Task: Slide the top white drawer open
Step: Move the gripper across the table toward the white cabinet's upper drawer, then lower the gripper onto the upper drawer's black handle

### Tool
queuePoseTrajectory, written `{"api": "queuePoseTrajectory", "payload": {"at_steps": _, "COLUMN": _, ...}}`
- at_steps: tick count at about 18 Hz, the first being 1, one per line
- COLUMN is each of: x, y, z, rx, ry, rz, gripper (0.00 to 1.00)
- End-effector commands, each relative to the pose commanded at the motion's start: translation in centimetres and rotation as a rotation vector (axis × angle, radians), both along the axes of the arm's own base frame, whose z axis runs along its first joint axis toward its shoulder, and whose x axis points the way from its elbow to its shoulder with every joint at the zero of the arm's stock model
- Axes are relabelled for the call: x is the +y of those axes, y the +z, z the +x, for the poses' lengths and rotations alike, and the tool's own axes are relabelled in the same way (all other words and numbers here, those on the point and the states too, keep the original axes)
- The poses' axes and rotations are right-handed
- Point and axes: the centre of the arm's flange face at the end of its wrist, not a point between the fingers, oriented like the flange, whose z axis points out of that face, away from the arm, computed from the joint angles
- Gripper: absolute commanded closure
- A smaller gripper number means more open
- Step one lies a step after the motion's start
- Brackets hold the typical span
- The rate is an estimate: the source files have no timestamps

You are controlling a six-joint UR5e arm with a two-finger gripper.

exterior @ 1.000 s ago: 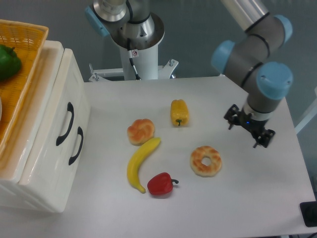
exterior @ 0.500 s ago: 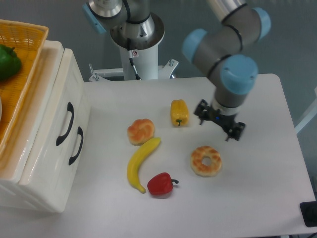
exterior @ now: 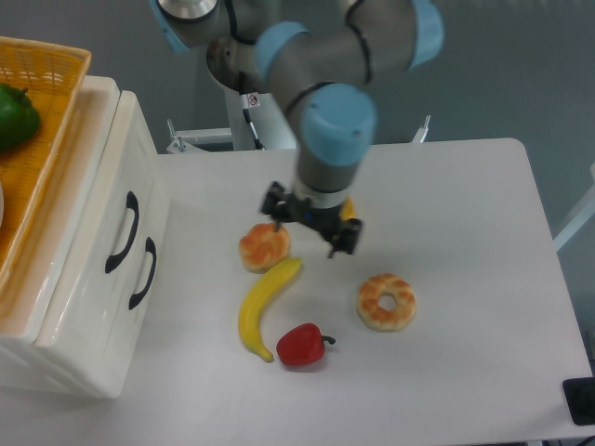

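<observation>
One tool crossing toward the drawer

The tool [exterior: 310, 223], jaws apart and empty, has swung from frame right to centre above the tabletop [exterior: 465, 186]; the drawer [exterior: 98, 218], at left, remains closed, untouched.

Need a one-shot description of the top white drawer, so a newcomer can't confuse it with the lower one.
At the table's left edge stands a glossy cream-white cabinet with an orange basket on top. Its front carries two curved black handles; the top white drawer is the one with the handle nearer the basket, currently closed.
</observation>
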Motion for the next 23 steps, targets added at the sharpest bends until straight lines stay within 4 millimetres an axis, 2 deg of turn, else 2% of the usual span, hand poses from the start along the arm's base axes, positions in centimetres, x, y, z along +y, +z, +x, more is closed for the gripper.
{"api": "queuePoseTrajectory", "payload": {"at_steps": 3, "x": 0.0, "y": -0.8, "z": 0.8, "rx": -0.047, "ry": 0.045, "rz": 0.008, "gripper": 0.00}}
{"api": "queuePoseTrajectory", "payload": {"at_steps": 11, "x": 0.5, "y": -0.8, "z": 2.6, "rx": -0.210, "ry": 0.099, "rz": 0.043, "gripper": 0.00}}
{"api": "queuePoseTrajectory", "payload": {"at_steps": 14, "x": 0.7, "y": 0.2, "z": 3.0, "rx": -0.243, "ry": 0.143, "rz": 0.074, "gripper": 0.00}}
{"api": "queuePoseTrajectory", "payload": {"at_steps": 18, "x": 0.5, "y": 0.4, "z": 3.6, "rx": -0.283, "ry": 0.151, "rz": 0.063, "gripper": 0.00}}
{"api": "queuePoseTrajectory", "payload": {"at_steps": 23, "x": 1.3, "y": 1.6, "z": 4.7, "rx": -0.329, "ry": 0.162, "rz": 0.120, "gripper": 0.00}}
